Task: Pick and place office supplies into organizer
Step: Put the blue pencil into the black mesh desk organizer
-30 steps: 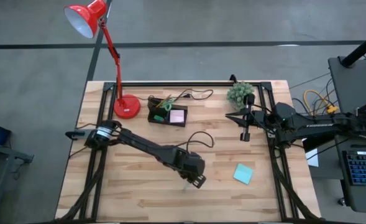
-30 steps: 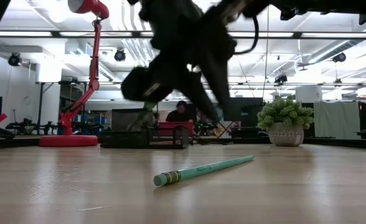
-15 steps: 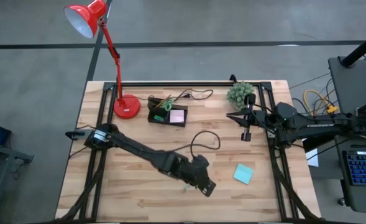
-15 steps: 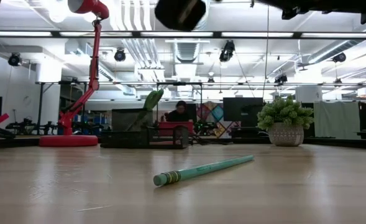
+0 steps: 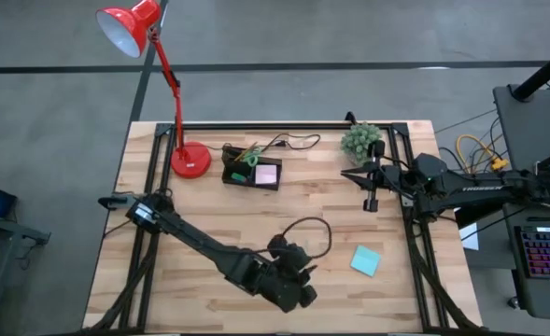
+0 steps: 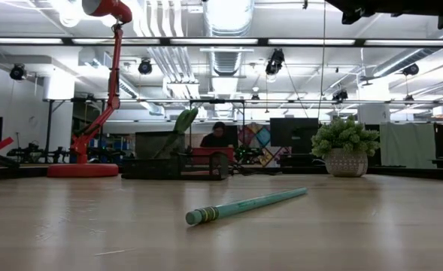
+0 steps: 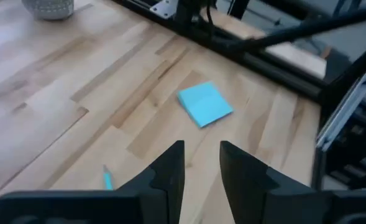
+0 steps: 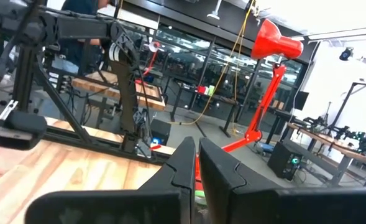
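Swinging the left gripper (image 7: 200, 149) out to the table's near edge, fingers slightly parted, nothing between them. Leaves the green pencil (image 6: 244, 205) flat and unmoved just beside, so no pickup yet. Farther on, teal sticky pad (image 5: 365, 260) also loose. Beyond, right gripper (image 5: 369, 201) pressed together, idle; organizer (image 5: 252, 171) at far side.

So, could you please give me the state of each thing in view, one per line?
Left gripper: open, empty, above the table near its front edge.
Right gripper: shut, empty, raised by the plant.
Pencil: lying flat on the table, untouched.
Teal pad: flat on the table, outside the organizer.
Pink pad: in the organizer.
Scissors: standing in the organizer.
Lamp: upright.
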`<state>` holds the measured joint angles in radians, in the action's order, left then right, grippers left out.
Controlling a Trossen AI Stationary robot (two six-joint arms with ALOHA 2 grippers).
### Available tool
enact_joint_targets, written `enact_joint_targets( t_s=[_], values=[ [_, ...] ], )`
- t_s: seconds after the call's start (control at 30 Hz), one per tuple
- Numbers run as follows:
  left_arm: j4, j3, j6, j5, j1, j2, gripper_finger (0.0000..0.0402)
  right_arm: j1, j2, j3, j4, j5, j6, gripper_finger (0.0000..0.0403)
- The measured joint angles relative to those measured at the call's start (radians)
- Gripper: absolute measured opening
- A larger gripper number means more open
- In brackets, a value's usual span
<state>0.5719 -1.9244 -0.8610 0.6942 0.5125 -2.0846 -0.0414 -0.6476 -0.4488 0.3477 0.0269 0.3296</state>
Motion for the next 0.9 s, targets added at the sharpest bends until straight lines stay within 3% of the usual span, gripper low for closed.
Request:
enact_joint_targets(
  t_s=[0.37, 0.63, 0.9],
  values=[
    [-0.111, 0.032, 0.157, -0.058, -0.066, -0.001, 0.0094, 0.000, -0.001, 0.000, 0.000, 0.000, -0.015, 0.0013],
    [0.131, 0.035, -0.094, -0.389, -0.149, -0.030, 0.0203, 0.000, -0.001, 0.000, -0.008, 0.000, -0.016, 0.0013],
    [0.217, 0.073, -0.232, -0.461, -0.153, -0.055, 0.0217, 0.000, -0.001, 0.000, -0.008, 0.000, -0.015, 0.0013]
  ],
)
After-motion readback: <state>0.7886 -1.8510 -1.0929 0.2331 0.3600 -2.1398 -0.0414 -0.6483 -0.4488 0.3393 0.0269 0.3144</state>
